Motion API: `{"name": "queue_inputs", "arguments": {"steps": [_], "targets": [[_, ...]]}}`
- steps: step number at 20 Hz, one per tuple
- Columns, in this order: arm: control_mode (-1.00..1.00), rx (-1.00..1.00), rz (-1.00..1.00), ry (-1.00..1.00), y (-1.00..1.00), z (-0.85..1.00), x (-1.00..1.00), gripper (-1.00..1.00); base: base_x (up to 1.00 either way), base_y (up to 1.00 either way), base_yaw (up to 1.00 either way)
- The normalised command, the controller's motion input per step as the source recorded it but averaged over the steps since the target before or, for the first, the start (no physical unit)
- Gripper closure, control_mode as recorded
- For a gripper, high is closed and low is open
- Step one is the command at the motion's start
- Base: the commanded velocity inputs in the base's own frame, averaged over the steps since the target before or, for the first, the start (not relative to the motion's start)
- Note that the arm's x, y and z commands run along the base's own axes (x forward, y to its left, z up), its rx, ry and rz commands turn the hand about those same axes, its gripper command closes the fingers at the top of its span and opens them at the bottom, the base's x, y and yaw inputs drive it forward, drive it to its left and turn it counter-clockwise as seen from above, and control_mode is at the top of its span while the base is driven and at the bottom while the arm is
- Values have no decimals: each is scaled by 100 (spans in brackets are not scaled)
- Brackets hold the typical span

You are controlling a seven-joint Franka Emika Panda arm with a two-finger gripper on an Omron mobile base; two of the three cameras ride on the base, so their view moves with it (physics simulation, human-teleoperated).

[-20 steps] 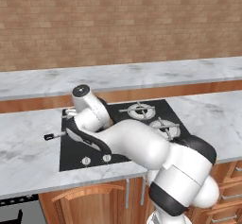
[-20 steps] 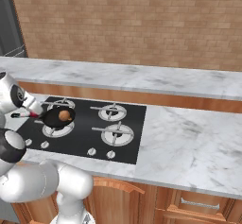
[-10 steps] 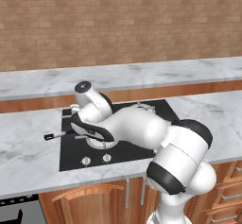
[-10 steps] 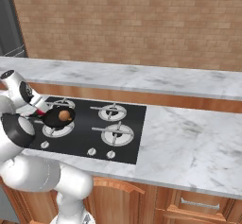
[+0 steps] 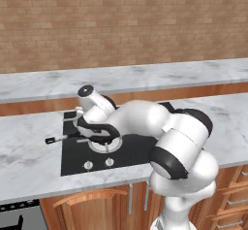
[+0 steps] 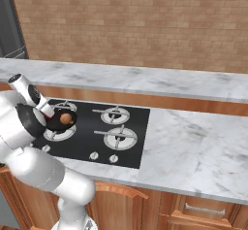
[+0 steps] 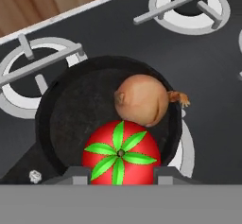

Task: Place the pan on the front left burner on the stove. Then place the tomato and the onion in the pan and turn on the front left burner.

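Observation:
The black pan (image 7: 75, 114) sits on the front left burner (image 6: 55, 136) of the black stove (image 6: 131, 141). The brown onion (image 7: 142, 100) lies in the pan, toward its far side, and it also shows as a brown ball (image 6: 66, 119) in the right base view. My gripper (image 7: 120, 176) hovers just over the pan's near part, shut on the red tomato (image 7: 120, 154), which fills the gap between the fingertips (image 7: 75, 175). In the left base view the arm hides the pan's bowl. Its long handle (image 5: 55, 139) sticks out to the left over the counter.
Three other burners ring the pan, one beside it (image 7: 38, 72) and one further off (image 7: 191, 5). Small silver knobs (image 5: 88, 165) line the stove's front edge. Marble counter (image 6: 193, 146) stretches to the right, with a raised ledge and brick wall behind.
The arm's elbow has moved up and forward while the hand stays low over the pan. The onion lies where it was in the pan.

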Motion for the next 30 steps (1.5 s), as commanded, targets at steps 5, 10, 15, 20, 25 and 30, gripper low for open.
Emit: {"name": "queue_inputs", "arguments": {"steps": [5, 10, 15, 20, 25, 30], "targets": [[-100, 0, -7, 0, -1, -23, 5, 100, 0, 0, 0], [-100, 0, -7, 0, 0, -19, 0, 100, 0, 0, 0], [-100, 0, -6, 0, -1, -10, 0, 100, 0, 0, 0], [-100, 0, -5, 0, 0, 25, -2, -100, 0, 0, 0], [-100, 3, -1, 0, -6, 72, -41, -100, 0, 0, 0], [-100, 5, 0, 0, -18, 50, -67, -100, 0, 0, 0]]}}
